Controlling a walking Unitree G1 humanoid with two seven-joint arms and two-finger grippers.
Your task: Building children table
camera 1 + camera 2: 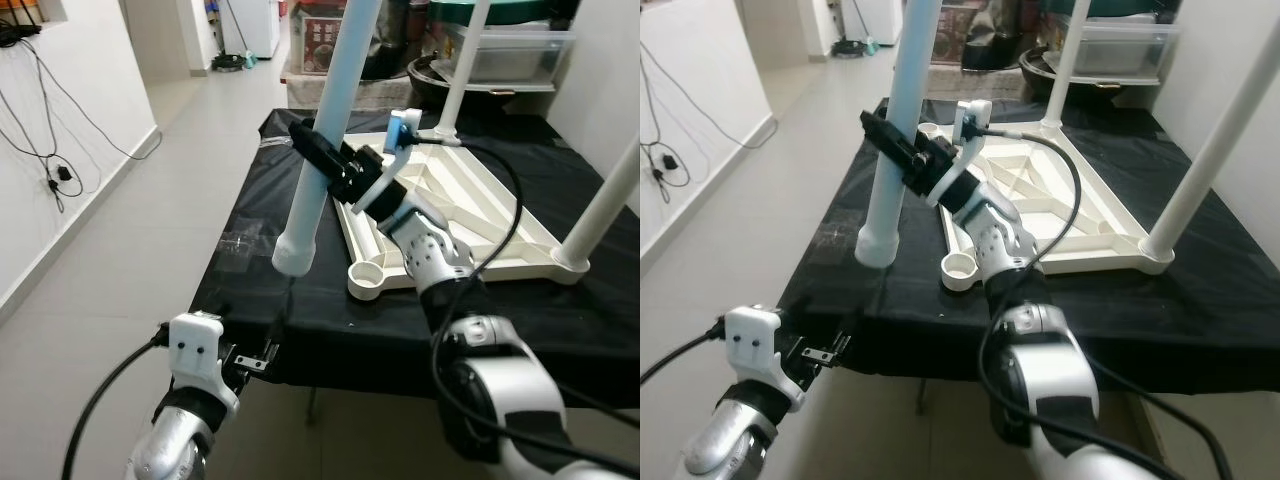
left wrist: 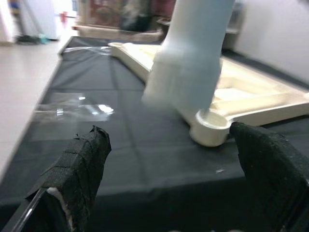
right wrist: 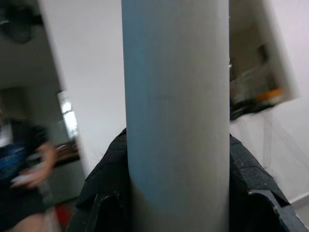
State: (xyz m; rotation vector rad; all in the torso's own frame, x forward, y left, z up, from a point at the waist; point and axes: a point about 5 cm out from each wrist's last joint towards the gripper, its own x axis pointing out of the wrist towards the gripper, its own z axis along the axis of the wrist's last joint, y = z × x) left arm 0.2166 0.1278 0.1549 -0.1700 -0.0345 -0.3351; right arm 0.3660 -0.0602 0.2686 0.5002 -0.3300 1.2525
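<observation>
A white children's table top (image 1: 470,215) lies upside down on a black-covered table (image 1: 250,250). Two white legs (image 1: 458,70) (image 1: 608,195) stand in its far and right corners. My right gripper (image 1: 312,148) is shut on a third leg (image 1: 325,120), a long pale tube held tilted. The tube's lower end (image 1: 296,255) hangs well above the cloth, left of the empty corner socket (image 1: 366,275). In the right wrist view the leg (image 3: 176,111) sits between the black fingers (image 3: 104,179). My left gripper (image 2: 169,179) is open, low at the table's front edge, and faces the leg's end (image 2: 186,72).
Tiled floor (image 1: 130,230) runs along the table's left, beside a white wall with hanging cables (image 1: 55,170). Boxes and a shelf (image 1: 500,50) crowd the back. A blurred person (image 3: 24,169) appears in the right wrist view.
</observation>
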